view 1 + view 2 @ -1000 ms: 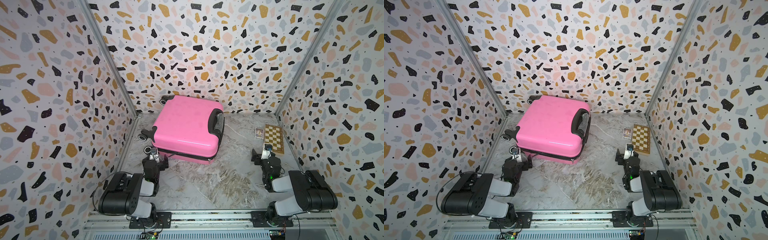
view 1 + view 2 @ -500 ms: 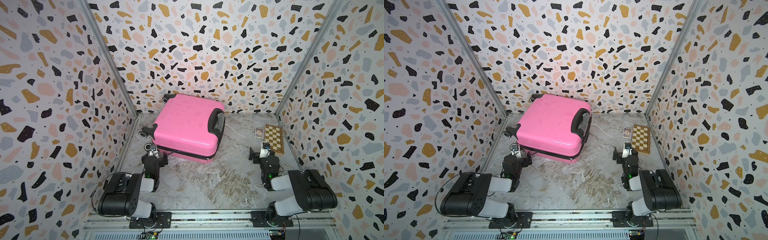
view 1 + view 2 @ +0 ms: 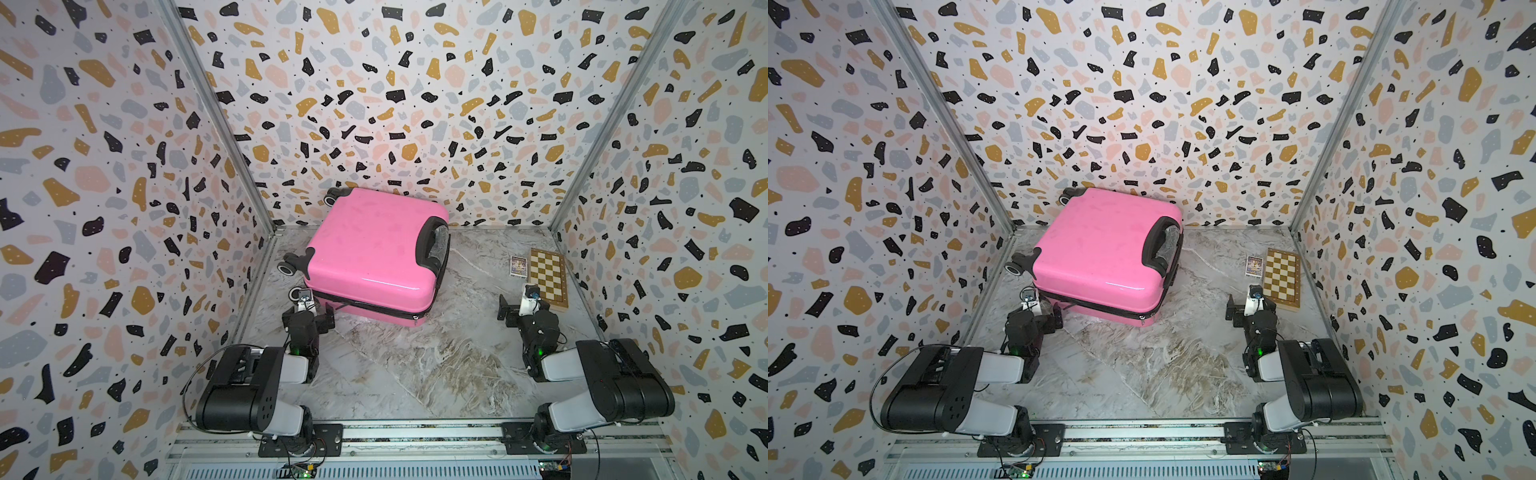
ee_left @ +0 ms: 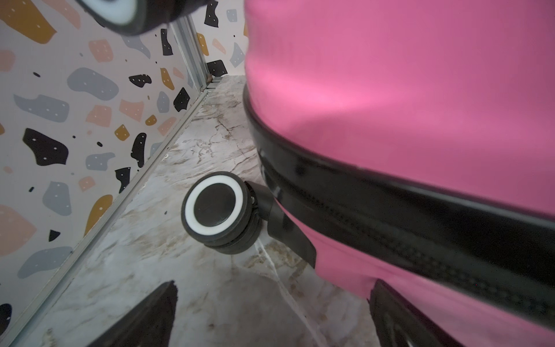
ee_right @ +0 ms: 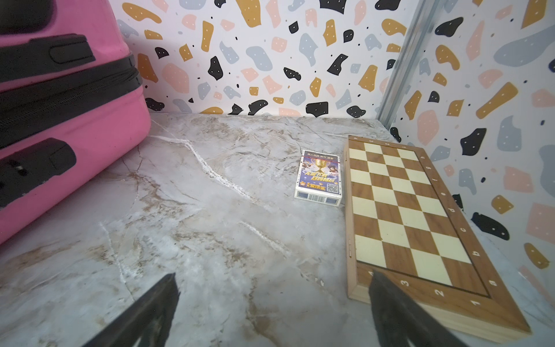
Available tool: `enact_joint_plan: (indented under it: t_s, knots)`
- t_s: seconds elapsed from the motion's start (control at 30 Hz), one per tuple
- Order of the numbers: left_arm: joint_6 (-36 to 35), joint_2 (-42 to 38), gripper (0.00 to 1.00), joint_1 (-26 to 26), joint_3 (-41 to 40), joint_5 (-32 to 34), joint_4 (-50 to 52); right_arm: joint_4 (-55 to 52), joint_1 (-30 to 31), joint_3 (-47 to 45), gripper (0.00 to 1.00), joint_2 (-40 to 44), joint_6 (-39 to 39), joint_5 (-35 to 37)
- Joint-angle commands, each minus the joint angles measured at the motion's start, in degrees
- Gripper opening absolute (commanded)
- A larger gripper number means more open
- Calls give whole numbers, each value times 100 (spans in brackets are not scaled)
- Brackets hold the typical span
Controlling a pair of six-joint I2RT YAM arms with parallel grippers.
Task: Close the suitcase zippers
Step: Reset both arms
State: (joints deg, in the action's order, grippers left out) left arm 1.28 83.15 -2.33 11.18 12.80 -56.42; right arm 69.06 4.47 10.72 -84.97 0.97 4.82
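Note:
The pink suitcase (image 3: 374, 249) (image 3: 1104, 249) lies flat at the back left, wheels toward the left wall. Its black zipper band (image 3: 374, 307) (image 4: 420, 228) (image 5: 60, 102) runs round the seam. A small metallic pull (image 3: 414, 318) (image 3: 1142, 319) hangs at the front right corner. My left gripper (image 3: 308, 318) (image 3: 1036, 318) (image 4: 273, 288) stands open and empty at the suitcase's front left corner, beside a wheel (image 4: 214, 208). On the right, apart from the suitcase (image 5: 75, 126), my right gripper (image 3: 524, 309) (image 3: 1250, 307) (image 5: 273, 279) is open and holds nothing.
A checkered wooden chessboard box (image 3: 547, 278) (image 5: 405, 210) lies along the right wall, just ahead of the right gripper. A small card box (image 3: 518, 266) (image 5: 319, 177) lies beside it. Patterned walls close in the left, back and right sides.
Only small shifts: the right gripper has edged a little to the left. The left gripper stays at the suitcase's front left corner. Both stay open.

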Motion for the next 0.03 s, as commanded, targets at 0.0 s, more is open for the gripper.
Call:
enact_joint_plan:
  t_s: [0.0]
  knots:
    - [80, -58, 100, -13, 254, -65, -246, 75, 10, 119, 100, 45, -45, 61]
